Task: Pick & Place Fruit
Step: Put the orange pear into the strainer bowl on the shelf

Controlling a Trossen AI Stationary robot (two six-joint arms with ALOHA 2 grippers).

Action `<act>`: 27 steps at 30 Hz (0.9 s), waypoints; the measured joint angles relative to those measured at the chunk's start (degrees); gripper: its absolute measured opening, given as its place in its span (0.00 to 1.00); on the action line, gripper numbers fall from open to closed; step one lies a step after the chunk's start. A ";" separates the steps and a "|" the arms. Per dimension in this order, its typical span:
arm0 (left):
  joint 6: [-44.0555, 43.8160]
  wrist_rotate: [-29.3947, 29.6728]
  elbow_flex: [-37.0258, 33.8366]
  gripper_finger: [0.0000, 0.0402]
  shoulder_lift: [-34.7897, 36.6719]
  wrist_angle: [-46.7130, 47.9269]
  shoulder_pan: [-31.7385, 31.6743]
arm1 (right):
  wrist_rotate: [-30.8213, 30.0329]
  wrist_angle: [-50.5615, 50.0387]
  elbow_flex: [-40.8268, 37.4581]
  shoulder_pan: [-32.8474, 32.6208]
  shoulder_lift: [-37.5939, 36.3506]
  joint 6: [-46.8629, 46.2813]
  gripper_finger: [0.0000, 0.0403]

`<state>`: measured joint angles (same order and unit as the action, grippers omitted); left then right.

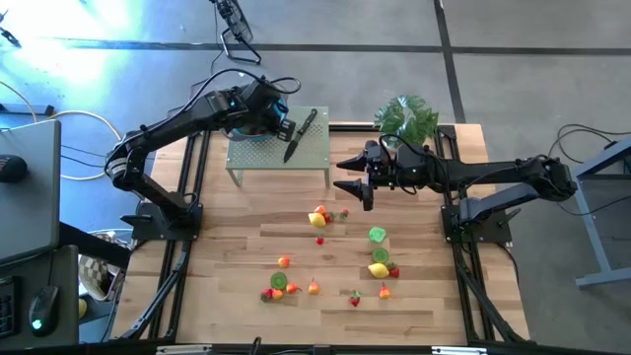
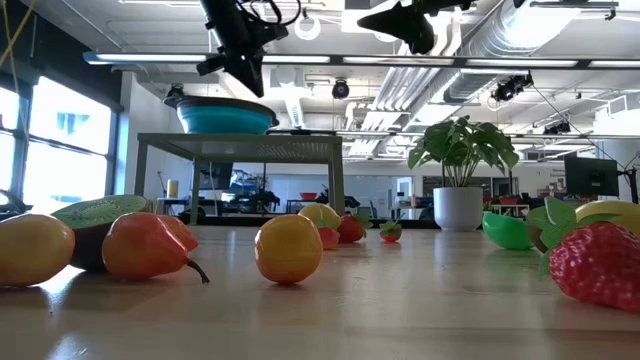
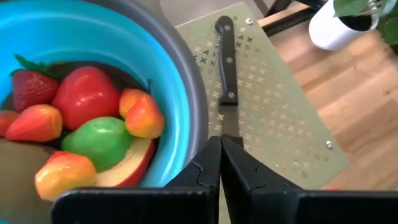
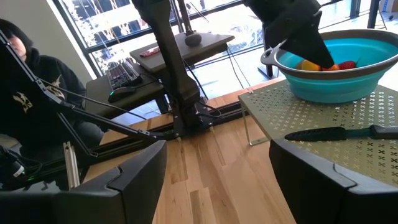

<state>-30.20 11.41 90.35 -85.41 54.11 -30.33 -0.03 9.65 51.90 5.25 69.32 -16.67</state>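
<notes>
Left end effector (image 3: pixel 220 163) is seen closed and empty at the blue bowl (image 3: pixel 180 93) rim on the raised stand (image 1: pixel 278 158). Right end effector (image 4: pixel 217 180) is held open, empty. Fruit (image 1: pixel 378 266) is scattered on the surface (image 1: pixel 237 247); more lies in the bowl.

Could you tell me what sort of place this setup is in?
Probably an open-plan lab or office: exposed ceiling ducts, a desk with a keyboard and a seated person beside the wooden table.

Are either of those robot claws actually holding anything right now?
No. The left gripper is shut on nothing, beside the blue bowl of fruit on the small stand. The right gripper hangs open and empty over the table.
</notes>
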 joint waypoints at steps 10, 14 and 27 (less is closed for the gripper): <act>-0.04 0.01 0.00 0.01 0.00 -1.75 -0.02 | -0.01 0.02 0.00 0.04 0.00 0.12 0.69; -0.06 0.05 0.00 0.01 0.00 -1.79 -0.02 | -0.01 0.01 0.00 0.05 0.00 0.29 0.69; 14.98 0.42 0.00 0.01 0.00 -15.30 3.71 | -0.02 0.01 0.00 0.04 0.00 -0.03 0.69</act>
<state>-15.21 11.83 90.35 -85.41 38.81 -26.61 -0.05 9.66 51.90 5.29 69.32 -16.69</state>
